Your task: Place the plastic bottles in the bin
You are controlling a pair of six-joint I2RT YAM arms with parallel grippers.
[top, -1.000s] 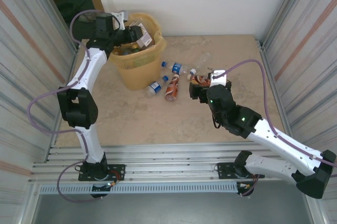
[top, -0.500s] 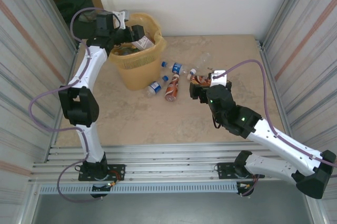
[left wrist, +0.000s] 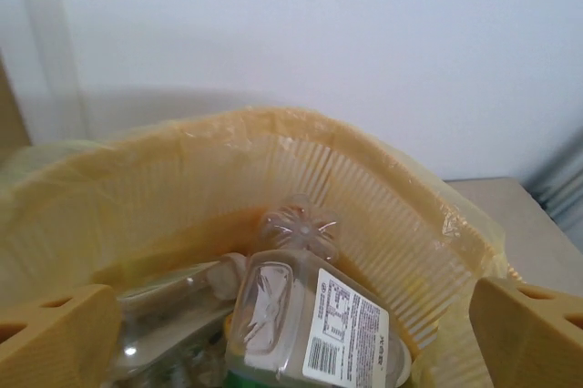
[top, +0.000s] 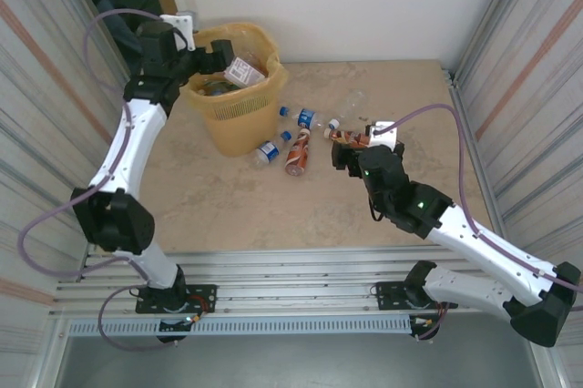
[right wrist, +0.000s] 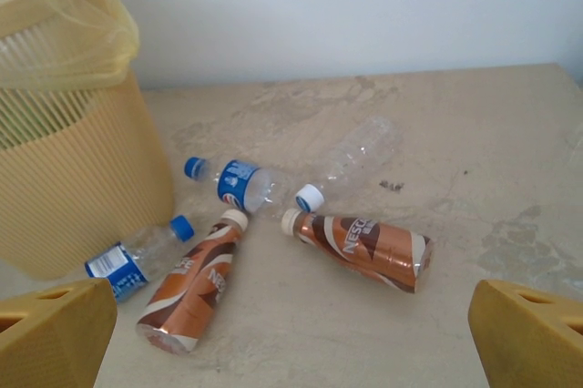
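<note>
Left tool spread wide over yellow bin; clear white-labelled bottle lies inside on other bottles. Right tool spread, high over counter, facing brown Nescafé bottle and blue-capped clear bottle lying near the bin.

counted one bin, yellow-orange, bag-lined. loose on the tabletop, five plastic bottles: two brown-orange bottles, two clear blue-capped bottles, one clear white-capped bottle. inside the bin, made out at least two clear binned bottles; rest too jumbled to tally.
</note>
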